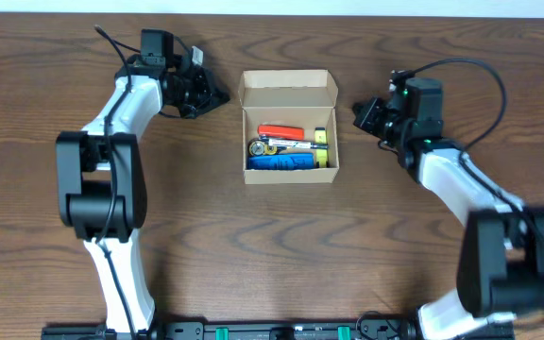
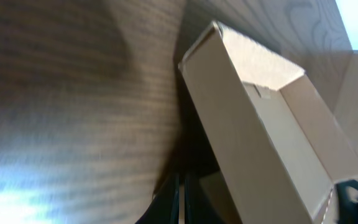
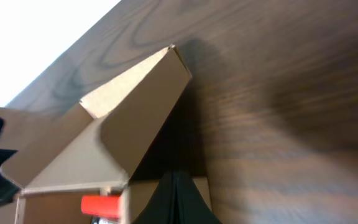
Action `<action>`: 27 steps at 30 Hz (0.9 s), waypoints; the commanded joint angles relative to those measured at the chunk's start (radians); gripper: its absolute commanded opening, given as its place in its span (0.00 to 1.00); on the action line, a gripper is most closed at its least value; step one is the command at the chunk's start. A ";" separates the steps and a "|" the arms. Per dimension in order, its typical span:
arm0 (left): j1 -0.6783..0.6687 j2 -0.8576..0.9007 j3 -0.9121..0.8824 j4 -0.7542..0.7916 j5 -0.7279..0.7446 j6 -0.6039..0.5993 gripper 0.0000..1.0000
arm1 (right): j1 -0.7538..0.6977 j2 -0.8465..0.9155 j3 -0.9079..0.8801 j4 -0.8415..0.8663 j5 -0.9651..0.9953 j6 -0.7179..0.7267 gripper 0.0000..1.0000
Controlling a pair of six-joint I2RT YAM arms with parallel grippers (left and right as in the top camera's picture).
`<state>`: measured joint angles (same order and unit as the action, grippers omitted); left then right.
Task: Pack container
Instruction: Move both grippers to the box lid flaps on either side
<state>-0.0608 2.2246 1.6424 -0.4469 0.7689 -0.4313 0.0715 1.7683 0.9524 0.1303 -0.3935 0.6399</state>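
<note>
Wooden tabletop (image 1: 281,255) carries the container (image 1: 289,176) at frame centre, its lid flap (image 1: 288,91) open toward the upper edge with the hinge running left-right, flanked about equally by left fingers (image 1: 213,95) and right fingers (image 1: 360,115), both pairs pinched together and empty.

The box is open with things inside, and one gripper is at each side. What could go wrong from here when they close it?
1. The left gripper and right gripper sit beside the upright lid flap. An uneven push could slide or twist the container instead of folding the flap.
2. The orange marker and blue item lie inside. If either stands above the rim, which I cannot judge, the lid may not close flat.
</note>
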 commanded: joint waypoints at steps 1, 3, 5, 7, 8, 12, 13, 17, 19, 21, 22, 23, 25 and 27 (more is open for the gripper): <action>-0.002 0.058 0.064 0.005 0.058 -0.043 0.06 | -0.006 0.098 0.003 0.076 -0.098 0.105 0.01; -0.003 0.084 0.085 0.017 0.082 -0.050 0.06 | -0.005 0.155 0.013 0.137 -0.113 0.138 0.02; -0.005 0.104 0.098 0.029 0.090 -0.067 0.06 | -0.003 0.205 0.024 0.196 -0.129 0.175 0.02; -0.008 0.113 0.101 0.048 0.097 -0.082 0.06 | -0.003 0.249 0.047 0.232 -0.139 0.203 0.01; -0.011 0.116 0.101 0.058 0.098 -0.088 0.06 | -0.003 0.268 0.063 0.234 -0.143 0.209 0.02; -0.026 0.117 0.102 0.096 0.123 -0.101 0.06 | 0.005 0.344 0.153 0.233 -0.204 0.213 0.02; -0.030 0.117 0.102 0.102 0.127 -0.108 0.06 | 0.009 0.361 0.177 0.233 -0.220 0.215 0.02; -0.040 0.117 0.103 0.109 0.174 -0.108 0.06 | 0.021 0.379 0.220 0.234 -0.239 0.228 0.02; -0.040 0.117 0.104 0.116 0.206 -0.103 0.06 | 0.021 0.379 0.227 0.249 -0.253 0.228 0.02; -0.036 0.116 0.108 0.124 0.249 -0.084 0.06 | 0.019 0.379 0.228 0.262 -0.278 0.228 0.02; -0.032 0.117 0.113 0.127 0.268 -0.080 0.06 | 0.018 0.378 0.228 0.266 -0.293 0.227 0.02; -0.028 0.116 0.119 0.135 0.296 -0.079 0.06 | 0.014 0.378 0.228 0.274 -0.319 0.227 0.02; -0.021 0.116 0.131 0.139 0.333 -0.077 0.06 | 0.009 0.378 0.228 0.283 -0.354 0.217 0.01; -0.014 0.113 0.145 0.139 0.359 -0.072 0.06 | 0.003 0.378 0.228 0.310 -0.402 0.193 0.01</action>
<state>-0.0891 2.3322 1.7370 -0.3134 1.0237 -0.5232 0.0830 2.1376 1.1629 0.4168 -0.6922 0.8555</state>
